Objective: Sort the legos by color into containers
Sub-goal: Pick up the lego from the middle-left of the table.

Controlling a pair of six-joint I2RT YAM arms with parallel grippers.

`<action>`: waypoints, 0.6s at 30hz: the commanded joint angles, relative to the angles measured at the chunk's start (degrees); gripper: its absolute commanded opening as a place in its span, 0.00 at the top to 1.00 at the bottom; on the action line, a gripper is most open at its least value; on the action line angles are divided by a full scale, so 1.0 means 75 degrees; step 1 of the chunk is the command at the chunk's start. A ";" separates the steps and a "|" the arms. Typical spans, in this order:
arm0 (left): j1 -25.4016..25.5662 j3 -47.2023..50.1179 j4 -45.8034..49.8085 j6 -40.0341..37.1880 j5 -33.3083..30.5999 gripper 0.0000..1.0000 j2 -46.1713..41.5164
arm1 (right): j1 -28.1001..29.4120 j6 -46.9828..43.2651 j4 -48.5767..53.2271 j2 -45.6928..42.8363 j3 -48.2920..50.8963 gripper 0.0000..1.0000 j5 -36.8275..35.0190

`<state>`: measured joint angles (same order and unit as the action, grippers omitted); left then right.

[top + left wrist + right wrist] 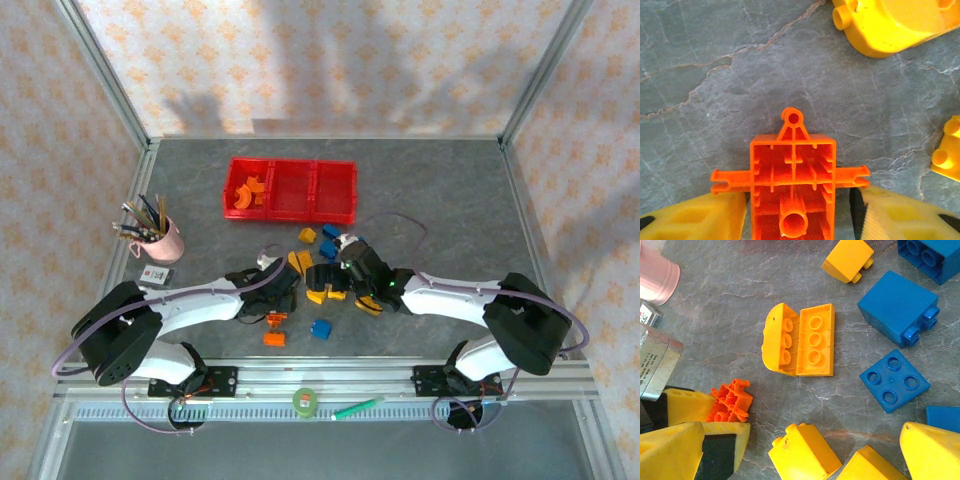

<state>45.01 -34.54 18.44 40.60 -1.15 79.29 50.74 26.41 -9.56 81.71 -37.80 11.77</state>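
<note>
Orange spiky piece [792, 165]: we enter it on the grey table [440, 190], at mid-width and toward the near edge. Its hollow underside faces the left wrist camera. It stands between the fingers of the left gripper [800, 192]. One finger [700, 220] lies against its side and the other [905, 215] sits just beside it. Whether they press on it we cannot tell.

Right gripper [802, 432]: jaws spread wide, holding nothing, hanging over loose bricks just beside the left gripper.

Loose legos [320, 262]: we list a cluster around both grippers in the table's middle. It includes:
- a yellow flat brick [815, 340] touching a yellow curved brick [775, 340]
- a blue square plate [895, 380]
- a blue block [897, 307] near the plate
- a yellow sloped brick [847, 260]

Apart from the cluster, a small orange brick [274, 338] and a small blue brick [321, 329] lie closer to the near edge.

Containers [292, 190]: three red bins joined in a row, toward the far edge at mid-width. The left compartment holds orange pieces [245, 192] (curved ones among them).

Pink cup [165, 242]: holds pencils and stands near the left edge.
</note>
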 commanded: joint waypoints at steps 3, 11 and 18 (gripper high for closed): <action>0.0052 -0.0023 0.0090 0.0024 -0.0249 0.56 0.0049 | 0.0039 0.0067 -0.0205 -0.0069 0.0033 0.00 -0.0240; 0.0044 -0.0270 0.0495 0.0036 -0.0755 0.68 -0.0360 | 0.0037 -0.0005 -0.0033 -0.0119 -0.0248 0.00 -0.0200; -0.0392 -0.1162 0.1151 -0.0233 -0.1609 0.69 -0.0940 | 0.0034 0.0008 0.0024 -0.0117 -0.0772 0.00 -0.0103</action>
<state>44.07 -39.40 23.66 40.45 -7.60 74.50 50.76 26.39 -9.43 81.71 -40.53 11.81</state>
